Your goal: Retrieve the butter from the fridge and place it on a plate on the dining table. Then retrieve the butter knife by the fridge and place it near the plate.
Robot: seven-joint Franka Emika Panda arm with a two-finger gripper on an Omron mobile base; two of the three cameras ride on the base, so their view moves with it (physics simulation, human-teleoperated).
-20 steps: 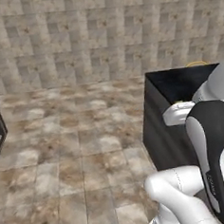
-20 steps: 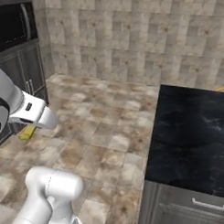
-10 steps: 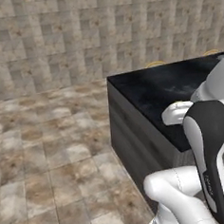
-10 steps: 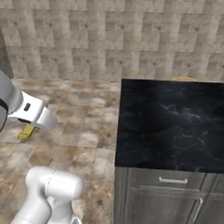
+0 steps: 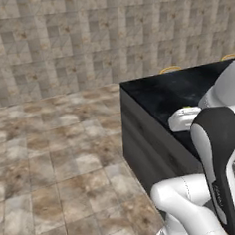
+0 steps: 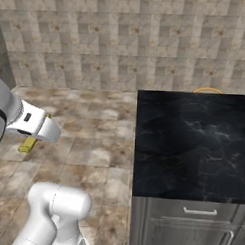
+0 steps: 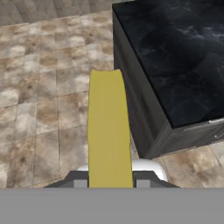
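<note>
Yellow and elongated, the butter [image 7: 109, 131] sits clamped between the two dark fingertips of the gripper [image 7: 109, 183], whose jaws stand narrowly apart with the stick filling the gap between them; in the hand view it juts straight out from the hand over the mottled brown stone floor [image 7: 39, 100]. In the right base view the same stick [image 6: 27, 144] pokes out just below the white forearm, held above the floor tiles and well apart from the dining table [image 6: 193, 147]. That table shows as a black slab veined with faint white, resting on grey sides, with a drawer handle [image 6: 200, 212] visible on its near face. In the left base view its corner [image 5: 134, 113] points toward the open floor, and the arm's white and dark links rise in front of its right part. Thin yellow arcs, the rims of stools [image 5: 170, 69], peek over the table's far edge in both base views. A tiled beige-grey wall [image 6: 122, 39] closes off the scene behind. The tabletop lies bare and dark in the hand view, to the right of the held butter.
</note>
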